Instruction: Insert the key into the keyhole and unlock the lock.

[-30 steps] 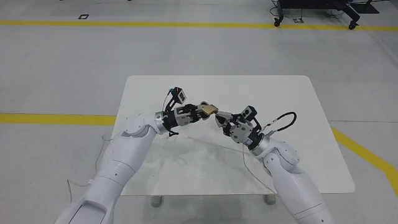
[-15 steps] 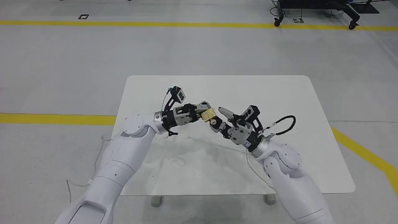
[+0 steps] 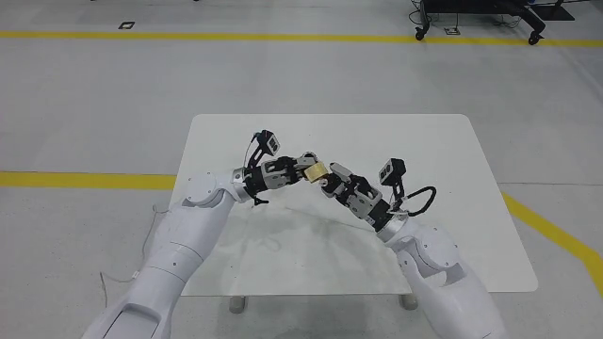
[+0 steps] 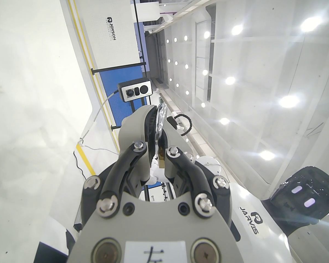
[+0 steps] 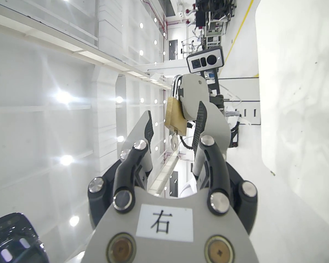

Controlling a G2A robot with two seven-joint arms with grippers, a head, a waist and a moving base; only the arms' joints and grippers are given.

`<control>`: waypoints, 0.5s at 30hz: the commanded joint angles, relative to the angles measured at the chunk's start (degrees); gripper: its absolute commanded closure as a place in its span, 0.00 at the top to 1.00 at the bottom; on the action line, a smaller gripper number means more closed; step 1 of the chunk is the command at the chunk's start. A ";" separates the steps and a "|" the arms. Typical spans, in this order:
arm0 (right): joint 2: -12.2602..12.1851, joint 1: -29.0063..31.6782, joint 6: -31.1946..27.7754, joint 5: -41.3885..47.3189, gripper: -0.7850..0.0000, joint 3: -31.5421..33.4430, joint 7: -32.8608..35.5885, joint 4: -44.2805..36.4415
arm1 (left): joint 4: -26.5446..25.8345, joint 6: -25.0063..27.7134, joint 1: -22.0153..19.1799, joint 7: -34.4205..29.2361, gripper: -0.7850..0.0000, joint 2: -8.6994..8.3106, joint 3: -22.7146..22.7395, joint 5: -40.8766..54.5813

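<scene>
the key (image 5: pixel 174 142) already stands in the keyhole at the end of the lock (image 5: pixel 176 116) that faces my right wrist, so i judge the inserting done and the turning as the step in hand. my left fingers (image 5: pixel 192 97) are clenched on the shackle of the lock and hold it up off the bench (image 3: pixel 452 151), with the shackle (image 5: pixel 175 84) on the far side of the lock from the key. in the top view the lock (image 3: pixel 317 168) hangs where my two arms meet, over the middle of the bench. my right fingers (image 5: pixel 147 129) are released: one stands to each side of the key's head, just beyond the keyed end of the lock, and neither pad touches the key as far as i can tell. the head sits between them, a little nearer the finger on the same side of the lock as my left fingers. the next move, as i read it, calls for closing the right fingers flat on the key's head, then rolling my wrist about the key's own shaft while my left fingers keep the lock from twisting along. if i clench off centre, the key may tilt in the keyhole and bind instead of turning. the keyhole itself is hidden by the key's shaft.
</scene>
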State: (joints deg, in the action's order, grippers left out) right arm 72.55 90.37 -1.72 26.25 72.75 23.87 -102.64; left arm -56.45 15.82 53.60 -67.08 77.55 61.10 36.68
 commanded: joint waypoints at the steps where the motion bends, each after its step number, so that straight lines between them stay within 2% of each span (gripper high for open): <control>1: 0.07 0.73 -0.65 -1.94 0.41 -0.40 -2.73 -1.10 | 0.19 -0.37 -0.18 0.81 0.00 -0.02 -0.21 -1.06; 7: 0.19 2.12 -0.38 -10.97 0.35 -1.99 -10.56 -3.44 | -0.16 -0.42 -0.30 3.42 0.00 0.02 -1.32 -4.65; 11: 0.33 2.02 1.44 -14.12 0.34 -3.38 -12.82 -3.85 | -0.34 -0.84 -0.36 3.61 0.00 -0.01 -1.72 -5.71; 15: 0.42 1.82 2.26 -15.15 0.09 -3.98 -13.62 -3.83 | -0.39 -1.10 -0.42 4.13 0.00 -0.02 -2.06 -6.71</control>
State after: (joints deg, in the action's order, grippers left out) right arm 72.96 92.21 0.42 11.28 68.86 10.36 -106.48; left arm -56.84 14.78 53.18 -63.07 77.52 59.12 30.19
